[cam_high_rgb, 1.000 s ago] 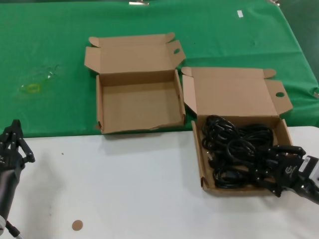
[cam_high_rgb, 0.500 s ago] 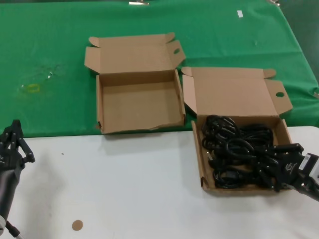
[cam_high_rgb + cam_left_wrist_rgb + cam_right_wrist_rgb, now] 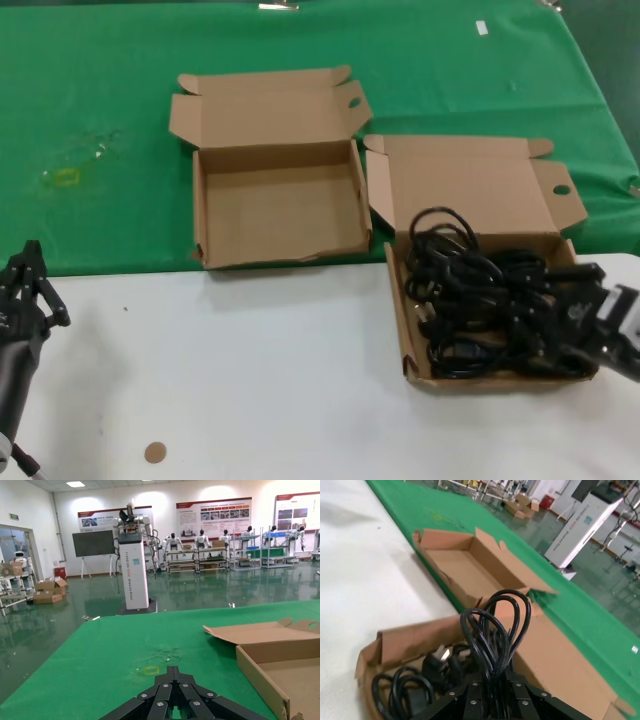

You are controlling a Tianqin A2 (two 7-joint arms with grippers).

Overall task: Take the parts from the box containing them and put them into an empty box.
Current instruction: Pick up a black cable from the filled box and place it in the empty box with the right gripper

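On my desk (image 3: pixel 250 380) the empty box (image 3: pixel 280 215) sits open, ready beside the full box (image 3: pixel 480 290). My right tool (image 3: pixel 585 330) grips one cord bundle (image 3: pixel 492 635), loops raised above the box for transfer. Left tool (image 3: pixel 25 290) idles at the desk's left edge, fingers together.

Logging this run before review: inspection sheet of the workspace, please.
Surface: white table in front, green cloth behind.
Job's things: full box holds tangled black power cords; empty box sits open to its left.
Clutter: small brown disc on the white table; pale smudge on the green cloth.
Grippers: right gripper shut on a cord bundle over the full box; left gripper parked at the table's left edge.
Cables: only the power cords.
Surroundings: hall with other robots and poster boards.
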